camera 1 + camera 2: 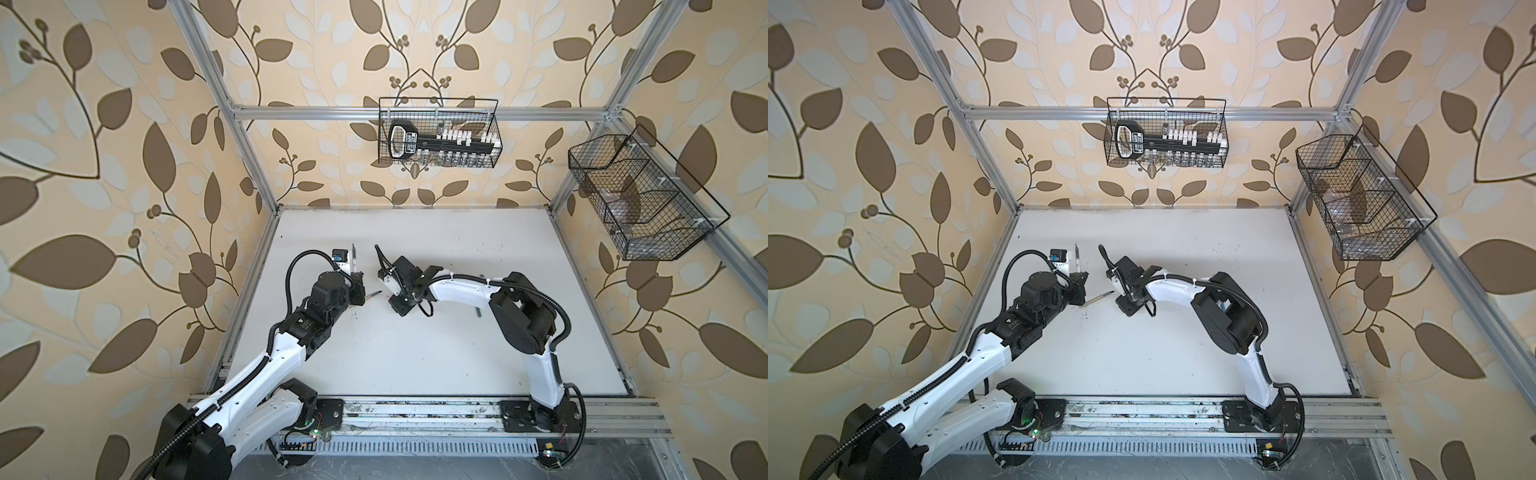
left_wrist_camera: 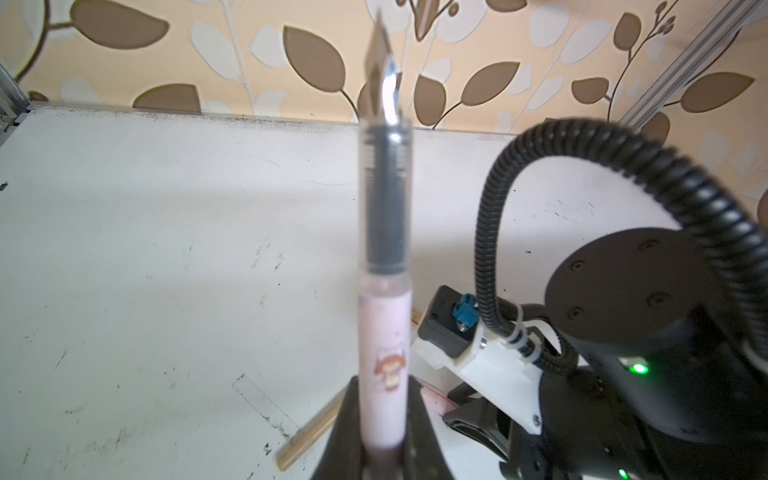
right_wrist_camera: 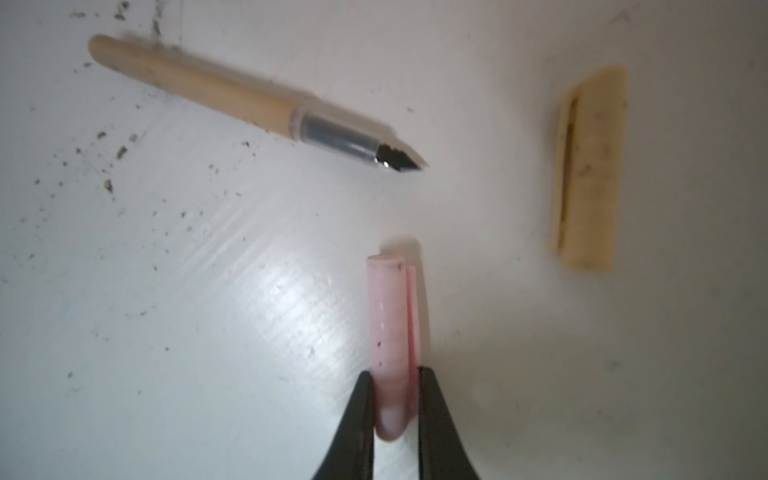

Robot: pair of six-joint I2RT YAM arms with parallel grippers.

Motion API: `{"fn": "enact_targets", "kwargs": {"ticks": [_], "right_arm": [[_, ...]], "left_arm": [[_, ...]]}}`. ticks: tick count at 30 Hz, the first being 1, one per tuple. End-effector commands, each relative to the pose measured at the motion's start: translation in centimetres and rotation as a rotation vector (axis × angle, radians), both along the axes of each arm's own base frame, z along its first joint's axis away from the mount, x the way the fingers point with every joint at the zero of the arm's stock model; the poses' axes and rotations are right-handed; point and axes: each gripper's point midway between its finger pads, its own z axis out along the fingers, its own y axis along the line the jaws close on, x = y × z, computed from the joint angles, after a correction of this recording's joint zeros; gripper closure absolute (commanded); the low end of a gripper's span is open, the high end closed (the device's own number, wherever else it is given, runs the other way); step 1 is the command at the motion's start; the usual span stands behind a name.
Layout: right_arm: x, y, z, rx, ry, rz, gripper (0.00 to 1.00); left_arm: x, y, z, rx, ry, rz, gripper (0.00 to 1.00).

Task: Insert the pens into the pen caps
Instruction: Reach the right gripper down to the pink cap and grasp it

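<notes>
Leaf-patterned wallpaper [image 1: 104, 124] encloses a scuffed white tabletop [image 1: 415, 353]. Two pens, two caps: tan plastic pen [image 3: 199, 83] lying flat, tan tube cap [image 3: 590, 166] nearby. The left gripper [image 2: 384, 449] clamps a pale pink pen [image 2: 385, 332], and the right gripper [image 3: 397, 399] straddles a pale pink cap [image 3: 386, 316] near the tan nib.

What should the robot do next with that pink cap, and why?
Probably lift the pink cap off the table and carry it toward the pen's nib. The right gripper is still part open around the cap, and the cap seems to lie on the table. The left gripper holds the matching pink pen with its nib bare.
</notes>
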Motion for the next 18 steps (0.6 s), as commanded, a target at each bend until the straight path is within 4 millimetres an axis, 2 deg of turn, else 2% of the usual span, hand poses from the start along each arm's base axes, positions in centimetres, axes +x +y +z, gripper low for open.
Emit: {"fn": "enact_targets", "kwargs": {"ticks": [1,6,8,10,13,18], "right_arm": [[-1.5,-2.2,0.8,-0.024,0.032,0.015,0.87],[-1.6,-6.7,1.3,-0.073,0.028,-0.059,0.67],[-0.9,-7.7,2.5,-0.061,0.003,-0.104,0.57],[-0.8,-8.3,3.3,-0.048,-0.019,-0.136,0.53],[-0.9,-7.6,5.0,0.054,-0.008,-0.205,0.51],[-4.4,-2.7,5.0,0.264,0.158,-0.259,0.48]], "left_arm": [[0.4,0.1,1.7,0.006,-0.041,0.001,1.0],[0.4,0.0,1.7,0.003,-0.042,-0.006,1.0],[0.4,-0.2,1.6,0.001,-0.039,-0.013,1.0],[0.5,-0.3,1.6,-0.001,-0.039,-0.017,1.0],[0.5,-0.5,1.4,-0.002,-0.037,-0.029,1.0],[0.5,-0.8,1.4,-0.005,-0.036,-0.046,1.0]]}}
